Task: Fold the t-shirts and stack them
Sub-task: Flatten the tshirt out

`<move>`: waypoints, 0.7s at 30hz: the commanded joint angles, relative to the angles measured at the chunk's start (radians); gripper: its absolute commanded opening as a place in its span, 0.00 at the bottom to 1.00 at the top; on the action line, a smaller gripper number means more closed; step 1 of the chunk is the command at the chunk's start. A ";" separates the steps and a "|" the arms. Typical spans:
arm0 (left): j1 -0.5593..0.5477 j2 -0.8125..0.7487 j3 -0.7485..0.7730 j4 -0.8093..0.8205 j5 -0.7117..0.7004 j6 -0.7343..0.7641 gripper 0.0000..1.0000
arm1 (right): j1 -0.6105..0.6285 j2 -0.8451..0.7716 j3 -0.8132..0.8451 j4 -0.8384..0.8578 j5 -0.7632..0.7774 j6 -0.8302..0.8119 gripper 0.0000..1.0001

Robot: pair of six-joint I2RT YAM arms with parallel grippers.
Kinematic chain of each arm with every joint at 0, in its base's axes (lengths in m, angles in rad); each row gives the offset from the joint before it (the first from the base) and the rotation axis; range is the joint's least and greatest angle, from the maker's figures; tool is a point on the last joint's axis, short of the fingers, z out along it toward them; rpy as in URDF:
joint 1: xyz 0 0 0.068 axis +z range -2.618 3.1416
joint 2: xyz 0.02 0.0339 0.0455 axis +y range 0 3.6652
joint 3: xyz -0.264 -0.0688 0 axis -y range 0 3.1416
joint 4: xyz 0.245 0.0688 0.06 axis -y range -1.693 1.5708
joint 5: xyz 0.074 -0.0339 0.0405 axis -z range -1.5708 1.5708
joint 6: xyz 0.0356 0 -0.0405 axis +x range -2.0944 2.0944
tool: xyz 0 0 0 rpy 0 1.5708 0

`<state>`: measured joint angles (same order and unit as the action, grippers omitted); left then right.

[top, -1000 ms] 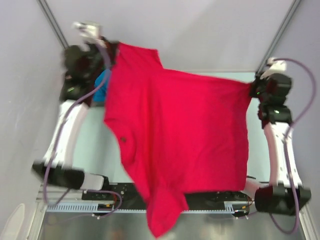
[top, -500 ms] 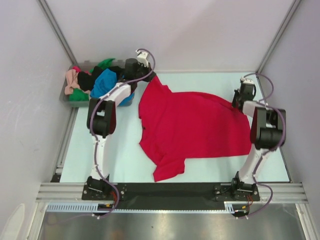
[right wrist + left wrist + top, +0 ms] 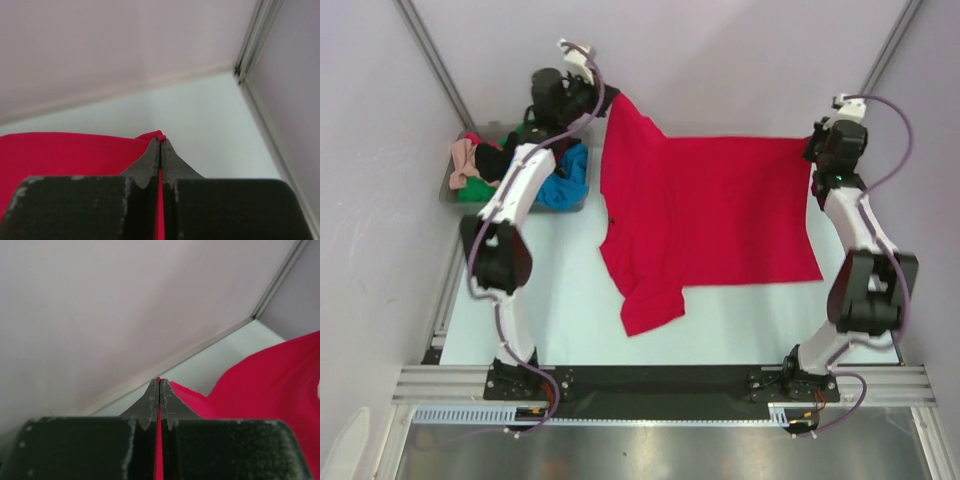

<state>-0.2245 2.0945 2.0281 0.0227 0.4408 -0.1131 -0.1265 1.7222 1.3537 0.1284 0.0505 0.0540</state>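
Observation:
The large red t-shirt point(image 3: 710, 215) is stretched between both arms, its far edge lifted and its near part lying on the table, one sleeve point(image 3: 645, 305) trailing toward the front. My left gripper point(image 3: 607, 97) is shut on the shirt's far left corner, with red cloth point(image 3: 190, 397) pinched between the jaws. My right gripper point(image 3: 814, 143) is shut on the far right corner, with red cloth point(image 3: 75, 150) showing beside the closed jaws. Other t-shirts, blue point(image 3: 565, 170), black, green and peach-pink point(image 3: 463, 160), lie heaped in the bin at the far left.
The clear grey plastic bin point(image 3: 450, 195) stands at the far left corner, close under my left arm. Grey walls and metal frame posts point(image 3: 430, 50) close in the back and sides. The arm bases sit on a black rail point(image 3: 660, 385) at the near edge.
Both grippers have moved toward the back of the table and come down, pulling the red shirt's far edge taut. A second ago the shirt hung high and close to the camera.

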 commanded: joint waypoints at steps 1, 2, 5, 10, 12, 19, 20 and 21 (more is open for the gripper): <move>0.005 -0.320 -0.040 0.046 0.062 0.062 0.00 | 0.001 -0.234 -0.033 0.088 0.003 0.017 0.00; 0.005 -0.362 -0.083 0.049 0.078 0.064 0.00 | 0.001 -0.272 -0.045 0.083 0.011 0.017 0.00; 0.005 -0.534 -0.190 0.068 0.088 0.069 0.00 | -0.001 -0.424 -0.080 0.054 0.025 0.012 0.00; 0.005 -0.769 -0.331 0.102 0.099 0.092 0.00 | -0.001 -0.597 -0.081 -0.033 0.020 -0.028 0.00; 0.005 -0.865 -0.359 0.086 0.096 0.105 0.00 | -0.001 -0.668 -0.068 -0.064 0.012 -0.037 0.00; 0.005 -1.131 -0.387 0.007 0.055 0.135 0.00 | -0.001 -0.839 0.027 -0.257 0.012 -0.101 0.00; 0.005 -1.149 -0.375 -0.003 0.043 0.138 0.00 | -0.001 -0.849 0.056 -0.282 0.020 -0.111 0.00; 0.005 -1.166 -0.365 -0.012 0.032 0.141 0.00 | -0.001 -0.868 0.070 -0.303 0.040 -0.115 0.00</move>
<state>-0.2241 0.9977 1.6352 0.0147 0.5137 -0.0105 -0.1265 0.9020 1.3407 -0.0902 0.0475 -0.0124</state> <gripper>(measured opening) 0.005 0.010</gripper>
